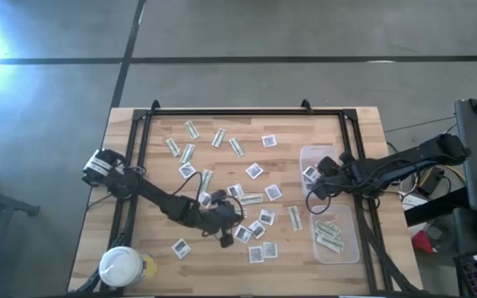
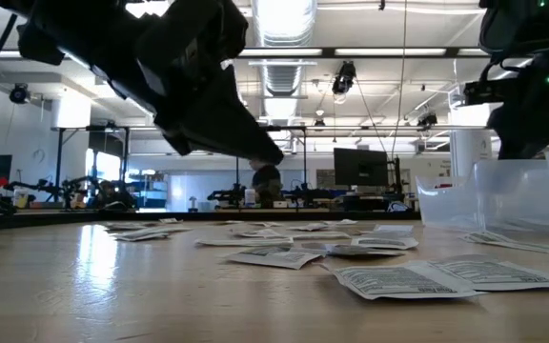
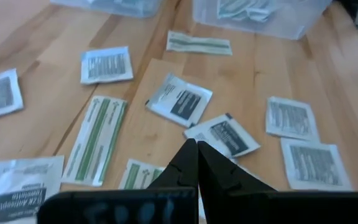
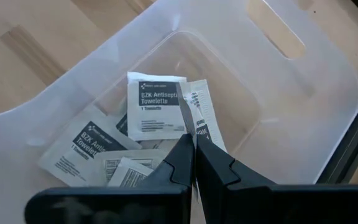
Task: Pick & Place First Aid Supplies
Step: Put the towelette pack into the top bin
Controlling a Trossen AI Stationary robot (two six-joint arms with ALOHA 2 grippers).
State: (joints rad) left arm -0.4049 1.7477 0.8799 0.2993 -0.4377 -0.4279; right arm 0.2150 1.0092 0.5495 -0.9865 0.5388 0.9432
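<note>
**Both pincers closed over the bench**

A white-lidded jar (image 1: 121, 266) stands at the near left corner of the bench (image 1: 363, 124). The left pincer (image 1: 224, 241) is over the middle of the bench among the scattered packets (image 1: 253, 170) and strips (image 1: 187, 153); its fingers are pressed together with nothing between them. Right of the scatter sit two clear tubs: the near tub (image 1: 353, 248) holds green-and-white strips, the far tub (image 1: 305, 152) holds white square packets. The right pincer (image 1: 311, 174) is over the far tub, its fingers closed on one white packet (image 4: 199, 111) standing on edge above those lying inside.
</note>
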